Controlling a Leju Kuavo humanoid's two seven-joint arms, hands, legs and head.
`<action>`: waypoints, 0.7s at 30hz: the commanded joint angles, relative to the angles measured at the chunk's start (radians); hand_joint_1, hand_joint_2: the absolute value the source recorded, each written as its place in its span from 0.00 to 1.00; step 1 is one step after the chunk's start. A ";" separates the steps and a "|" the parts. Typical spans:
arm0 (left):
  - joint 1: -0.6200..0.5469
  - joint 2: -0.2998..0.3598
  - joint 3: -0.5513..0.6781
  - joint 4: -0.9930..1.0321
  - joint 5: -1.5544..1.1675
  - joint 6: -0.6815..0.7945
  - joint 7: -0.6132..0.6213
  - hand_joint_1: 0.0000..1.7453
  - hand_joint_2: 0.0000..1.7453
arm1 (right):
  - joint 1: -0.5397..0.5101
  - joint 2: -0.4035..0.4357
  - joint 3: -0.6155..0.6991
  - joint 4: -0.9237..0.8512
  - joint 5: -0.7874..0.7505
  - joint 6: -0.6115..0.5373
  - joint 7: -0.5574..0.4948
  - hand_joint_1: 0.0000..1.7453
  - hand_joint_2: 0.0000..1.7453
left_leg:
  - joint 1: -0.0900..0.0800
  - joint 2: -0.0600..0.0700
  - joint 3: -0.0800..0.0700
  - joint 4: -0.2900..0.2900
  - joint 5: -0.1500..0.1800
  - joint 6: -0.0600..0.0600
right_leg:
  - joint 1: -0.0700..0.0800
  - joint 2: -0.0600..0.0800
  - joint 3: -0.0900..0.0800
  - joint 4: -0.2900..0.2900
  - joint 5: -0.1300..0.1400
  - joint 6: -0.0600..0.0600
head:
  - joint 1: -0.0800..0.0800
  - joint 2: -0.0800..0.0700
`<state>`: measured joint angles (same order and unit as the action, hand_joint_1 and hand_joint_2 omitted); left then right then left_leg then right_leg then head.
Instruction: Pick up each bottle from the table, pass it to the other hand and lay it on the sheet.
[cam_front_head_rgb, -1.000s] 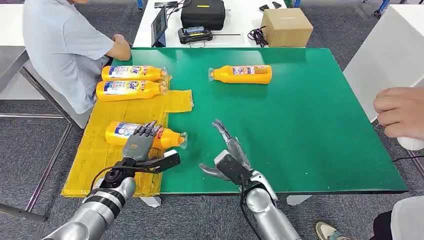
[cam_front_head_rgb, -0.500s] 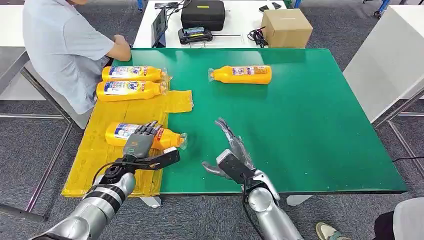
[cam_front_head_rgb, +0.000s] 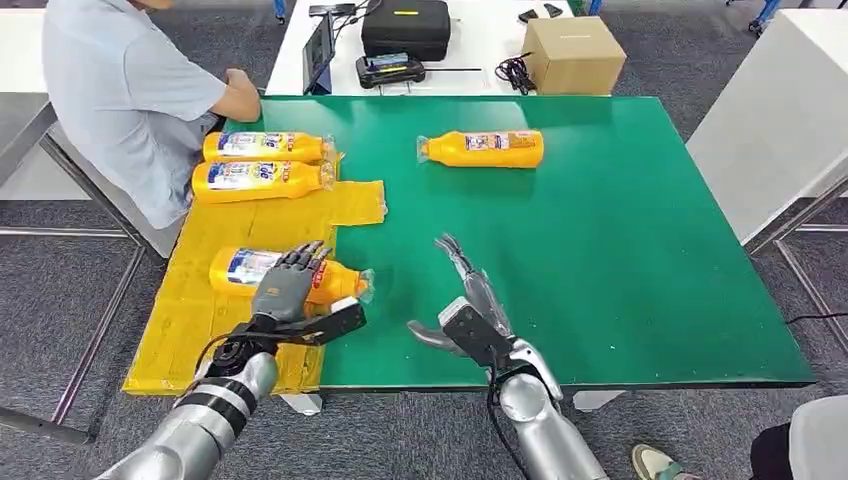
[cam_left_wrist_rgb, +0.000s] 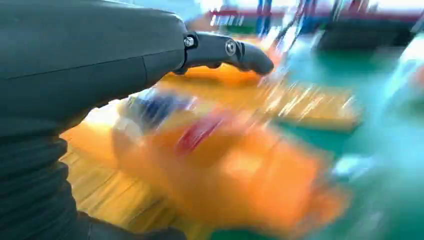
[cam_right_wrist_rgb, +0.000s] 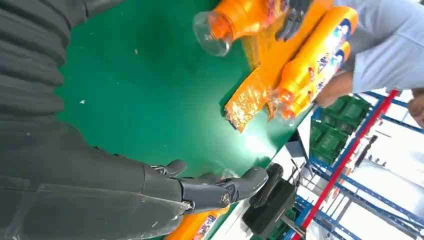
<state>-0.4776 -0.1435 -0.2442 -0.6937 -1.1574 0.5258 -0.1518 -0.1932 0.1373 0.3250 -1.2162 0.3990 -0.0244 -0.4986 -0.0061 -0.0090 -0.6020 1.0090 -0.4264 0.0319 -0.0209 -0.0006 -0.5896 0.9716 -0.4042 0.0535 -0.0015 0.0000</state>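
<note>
Head view — left hand: the grey many-fingered left hand (cam_front_head_rgb: 288, 290) lay over the nearest orange plastic bottle (cam_front_head_rgb: 285, 276) at about 8 o'clock, fingers draped on its body and thumb stretched out below; it was open and held nothing.
Head view — nearest bottle: lying on its side on the crinkled yellow sheet (cam_front_head_rgb: 250, 225), clear cap end past the sheet's edge over the green table mat (cam_front_head_rgb: 600, 230).
Head view — right hand: the right hand (cam_front_head_rgb: 470, 300) hovered at 6 o'clock, fingers spread wide, holding nothing.
Head view — other bottles: two orange bottles (cam_front_head_rgb: 262, 160) lay side by side at 10 o'clock on the sheet; a fourth orange bottle (cam_front_head_rgb: 485, 148) lay alone at 12 o'clock on the mat.
Head view — person: a person in a pale blue shirt (cam_front_head_rgb: 120, 95) sat at 10 o'clock.
Left wrist view: blurred — a finger (cam_left_wrist_rgb: 225, 50) stood above an orange bottle (cam_left_wrist_rgb: 225, 175).
Right wrist view: thumb (cam_right_wrist_rgb: 220, 190) apart over green mat; clear bottle cap (cam_right_wrist_rgb: 210, 32) at the sheet's edge.
</note>
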 joint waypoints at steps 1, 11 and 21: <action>0.136 -0.024 -0.143 -0.403 0.023 0.072 -0.022 0.00 1.00 | 0.020 0.005 -0.055 -0.011 -0.010 -0.021 -0.014 0.00 1.00 | 0.001 -0.001 0.001 0.001 -0.002 -0.001 | 0.001 -0.002 0.002 0.000 -0.002 -0.002 | 0.000 0.000; 0.248 -0.042 -0.219 -0.625 0.221 0.083 -0.123 0.00 1.00 | 0.066 0.017 -0.116 -0.035 -0.104 0.011 -0.021 0.00 1.00 | 0.001 0.000 -0.002 0.000 -0.002 -0.001 | 0.001 -0.001 -0.002 -0.001 -0.001 -0.002 | 0.000 0.000; 0.373 -0.086 -0.202 -0.655 0.695 -0.032 -0.241 0.00 1.00 | 0.155 0.054 -0.122 -0.212 -0.099 -0.158 -0.035 0.00 1.00 | 0.001 0.002 0.001 -0.001 -0.003 -0.002 | 0.001 0.001 0.001 -0.001 -0.002 -0.003 | 0.000 0.000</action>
<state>-0.2011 -0.2044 -0.4421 -1.3278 -0.8163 0.6302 -0.3192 -0.1105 0.1796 0.2152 -1.2669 0.1444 0.0652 -0.4960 -0.0063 -0.0087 -0.6054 1.0090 -0.4272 0.0322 -0.0210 -0.0005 -0.5931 0.9710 -0.4043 0.0535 -0.0019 0.0000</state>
